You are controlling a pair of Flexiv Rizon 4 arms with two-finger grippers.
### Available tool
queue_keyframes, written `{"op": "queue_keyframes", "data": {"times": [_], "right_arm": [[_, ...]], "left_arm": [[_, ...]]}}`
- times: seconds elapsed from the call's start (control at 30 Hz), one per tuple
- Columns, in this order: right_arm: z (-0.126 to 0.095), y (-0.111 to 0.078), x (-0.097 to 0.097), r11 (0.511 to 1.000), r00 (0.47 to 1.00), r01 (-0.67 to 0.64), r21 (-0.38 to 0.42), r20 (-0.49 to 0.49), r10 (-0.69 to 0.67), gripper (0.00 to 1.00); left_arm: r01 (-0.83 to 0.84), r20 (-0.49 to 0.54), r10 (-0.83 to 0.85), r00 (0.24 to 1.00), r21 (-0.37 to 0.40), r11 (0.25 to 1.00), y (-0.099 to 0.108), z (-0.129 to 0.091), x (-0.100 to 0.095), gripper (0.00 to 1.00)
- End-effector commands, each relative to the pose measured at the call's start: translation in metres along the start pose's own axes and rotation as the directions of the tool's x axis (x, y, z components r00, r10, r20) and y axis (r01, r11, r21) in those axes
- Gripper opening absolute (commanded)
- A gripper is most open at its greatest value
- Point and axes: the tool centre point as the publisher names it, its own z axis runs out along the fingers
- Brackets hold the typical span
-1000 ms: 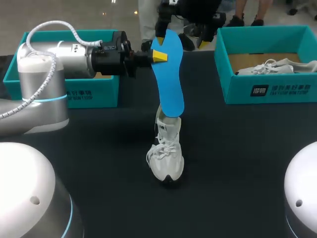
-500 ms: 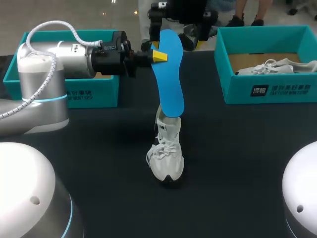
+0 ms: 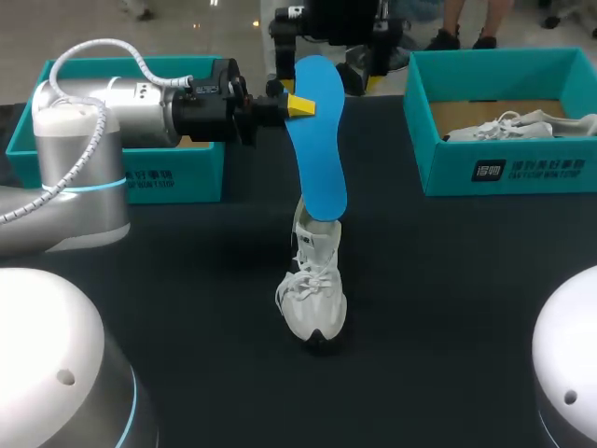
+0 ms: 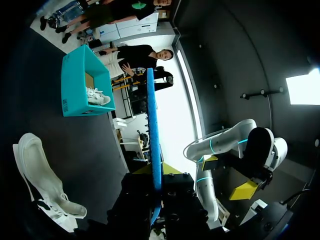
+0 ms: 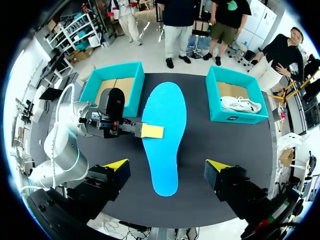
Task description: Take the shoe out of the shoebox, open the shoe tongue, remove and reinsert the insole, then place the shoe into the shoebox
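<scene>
The blue insole (image 3: 315, 149) is held up over the black table (image 3: 187, 280), with its broad face turned upward. It is clamped near its upper end by the left gripper (image 3: 300, 105). In the left wrist view the insole (image 4: 151, 115) is seen edge-on and runs straight between the two yellow-tipped fingers. In the right wrist view one yellow pad (image 5: 152, 131) is pressed flat on its blue face. The insole is thus pinched from both sides, with the fingers set only as far apart as its thickness.

The white shoe (image 3: 314, 289) stands on the table beneath the insole's lower end, with its toe turned toward the robot and its laces uppermost. In the head view the insole's lower tip overlaps the shoe's heel opening, and contact cannot be judged there. In the left wrist view the shoe (image 4: 42, 170) is seen off to one side of the insole, with dark table between them.

The right gripper (image 5: 166, 165) is held above the insole, looking down on it. Its fingers are spread wide, one to each side of the insole, and nothing is grasped.

The left arm (image 3: 112, 103) is stretched across in front of the left shoebox (image 3: 207, 173). The right shoebox (image 3: 448, 173) is set at the far right of the table, well apart from the shoe, and a second white shoe (image 3: 518, 126) is seen lying inside it.
</scene>
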Motion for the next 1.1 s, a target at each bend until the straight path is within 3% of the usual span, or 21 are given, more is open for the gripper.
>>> {"op": "queue_keyframes", "data": {"times": [0.03,0.33,0.4,0.53,0.77,1.1], "right_arm": [[0.000,0.001,0.001,1.000,1.000,-0.001,0.002,0.002,0.001,1.00],[0.000,0.001,0.001,1.000,1.000,-0.001,0.002,0.002,0.001,1.00],[0.002,0.000,0.000,0.999,0.997,-0.026,-0.027,-0.080,0.024,1.00],[0.005,-0.003,-0.004,0.998,0.988,-0.050,-0.043,-0.150,0.043,1.00],[0.003,-0.005,-0.015,0.996,0.979,-0.062,-0.064,-0.199,0.048,1.00],[-0.002,-0.002,-0.029,0.996,0.921,-0.049,-0.069,-0.388,0.019,1.00]], "left_arm": [[0.000,0.003,0.000,1.000,0.001,1.000,0.001,0.000,0.001,0.00],[0.000,0.003,0.000,1.000,0.001,1.000,0.001,0.000,0.001,0.00],[0.000,0.003,0.000,1.000,0.001,1.000,0.001,0.000,0.001,0.00],[0.000,0.003,0.000,1.000,0.001,1.000,0.001,0.000,0.001,0.00],[0.000,0.003,0.000,1.000,0.001,1.000,0.001,0.000,0.001,0.00],[0.000,0.003,0.000,1.000,0.001,1.000,0.001,0.000,0.001,0.00]]}}
